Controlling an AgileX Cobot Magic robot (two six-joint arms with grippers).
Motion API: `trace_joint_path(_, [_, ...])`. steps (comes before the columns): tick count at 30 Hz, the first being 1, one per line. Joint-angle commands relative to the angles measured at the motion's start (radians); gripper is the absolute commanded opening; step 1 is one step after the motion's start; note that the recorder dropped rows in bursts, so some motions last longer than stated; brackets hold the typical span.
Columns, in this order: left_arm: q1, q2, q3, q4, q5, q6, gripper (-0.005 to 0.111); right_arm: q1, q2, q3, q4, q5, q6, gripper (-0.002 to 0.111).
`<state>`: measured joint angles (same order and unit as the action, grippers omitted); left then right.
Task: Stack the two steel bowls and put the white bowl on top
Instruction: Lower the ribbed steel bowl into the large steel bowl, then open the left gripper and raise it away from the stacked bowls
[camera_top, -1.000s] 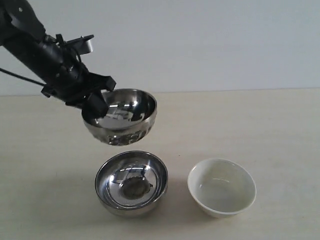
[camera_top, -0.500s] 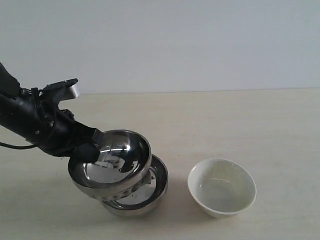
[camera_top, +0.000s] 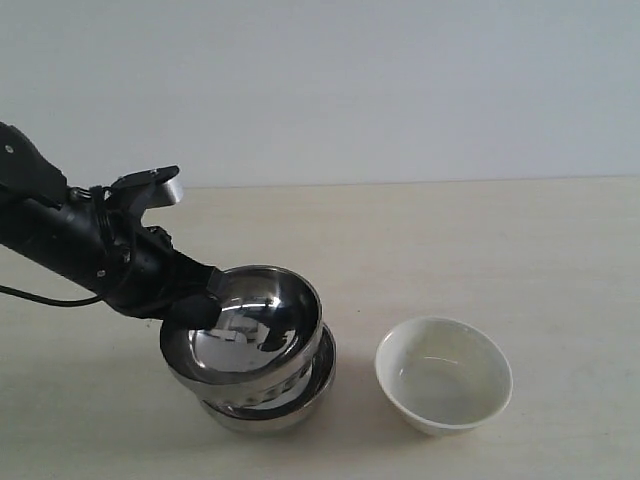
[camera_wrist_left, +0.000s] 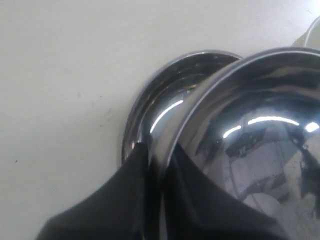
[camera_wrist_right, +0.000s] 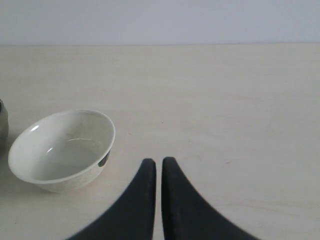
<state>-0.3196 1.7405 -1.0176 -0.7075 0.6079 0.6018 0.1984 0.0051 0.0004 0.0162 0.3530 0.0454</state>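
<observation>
My left gripper (camera_top: 200, 300) is shut on the rim of the fluted steel bowl (camera_top: 250, 325), one finger inside and one outside. That bowl sits tilted inside the wider smooth steel bowl (camera_top: 300, 395), which rests on the table. In the left wrist view the held bowl (camera_wrist_left: 250, 130) fills the right part of the frame, with the lower bowl's rim (camera_wrist_left: 150, 100) beside it and the gripper (camera_wrist_left: 157, 150) pinching the rim. The white bowl (camera_top: 443, 373) stands upright to the right; it also shows as the white bowl (camera_wrist_right: 62, 150) in the right wrist view. My right gripper (camera_wrist_right: 156, 162) is shut and empty, hovering beside it.
The pale wooden table (camera_top: 520, 250) stretches behind and right of the bowls. A plain light wall (camera_top: 400, 80) rises at its far edge. A black cable (camera_top: 40, 297) trails from the left arm.
The left arm has come down with the fluted steel bowl, from hanging above the wider bowl to resting in it. Over the last half second the bowl shifted right, more centred.
</observation>
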Motion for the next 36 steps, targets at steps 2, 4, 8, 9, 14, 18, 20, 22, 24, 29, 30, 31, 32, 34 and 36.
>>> trace_joint_path(2, [-0.016, 0.055, -0.060, -0.014, 0.005, 0.000, 0.004, -0.009, -0.005, 0.000, -0.003, -0.012, -0.001, 0.000])
trace_joint_path(4, [-0.028, 0.072, -0.075, -0.012, 0.005, 0.000, 0.004, -0.009, -0.005, 0.000, -0.003, -0.012, -0.001, 0.000])
trace_joint_path(8, [-0.039, 0.086, -0.084, 0.019, 0.001, -0.002, 0.004, -0.009, -0.005, 0.000, -0.003, -0.012, -0.001, 0.000])
trace_joint_path(9, [-0.039, 0.086, -0.084, 0.030, 0.001, -0.012, 0.004, -0.009, -0.005, 0.000, -0.003, -0.012, -0.001, 0.000])
trace_joint_path(14, [-0.039, 0.086, -0.084, 0.083, -0.002, -0.042, 0.004, -0.009, -0.005, 0.000, -0.003, -0.012, -0.001, 0.000])
trace_joint_path(18, [-0.039, 0.086, -0.084, 0.086, -0.008, -0.049, 0.004, -0.009, -0.005, 0.000, -0.003, -0.012, -0.001, 0.000])
trace_joint_path(20, [-0.039, 0.086, -0.084, 0.086, -0.013, -0.049, 0.004, -0.009, -0.005, 0.000, -0.003, -0.012, -0.001, 0.000])
trace_joint_path(22, [-0.039, 0.086, -0.084, 0.086, -0.013, -0.049, 0.004, -0.009, -0.005, 0.000, -0.003, -0.012, -0.001, 0.000])
trace_joint_path(24, [-0.039, 0.086, -0.084, 0.086, -0.018, -0.049, 0.004, -0.009, -0.005, 0.000, -0.003, -0.012, -0.001, 0.000])
trace_joint_path(29, [-0.039, 0.086, -0.084, 0.086, -0.018, -0.049, 0.025, -0.009, -0.005, 0.000, -0.003, -0.012, -0.001, 0.000])
trace_joint_path(30, [-0.039, 0.086, -0.084, 0.086, -0.018, -0.049, 0.039, -0.009, -0.005, 0.000, -0.003, -0.012, -0.001, 0.000])
trace_joint_path(31, [-0.039, 0.086, -0.084, 0.084, -0.018, -0.049, 0.047, -0.009, -0.005, 0.000, -0.003, -0.012, -0.001, 0.000])
trace_joint_path(32, [-0.039, 0.086, -0.084, 0.079, -0.018, -0.049, 0.056, -0.009, -0.005, 0.000, -0.003, -0.012, -0.001, 0.000])
trace_joint_path(34, [-0.039, 0.086, -0.086, 0.076, -0.017, -0.049, 0.057, -0.009, -0.005, 0.000, -0.003, -0.012, -0.001, 0.000])
trace_joint_path(36, [-0.039, 0.086, -0.088, 0.072, -0.014, -0.049, 0.057, -0.009, -0.005, 0.000, -0.003, -0.012, -0.001, 0.000])
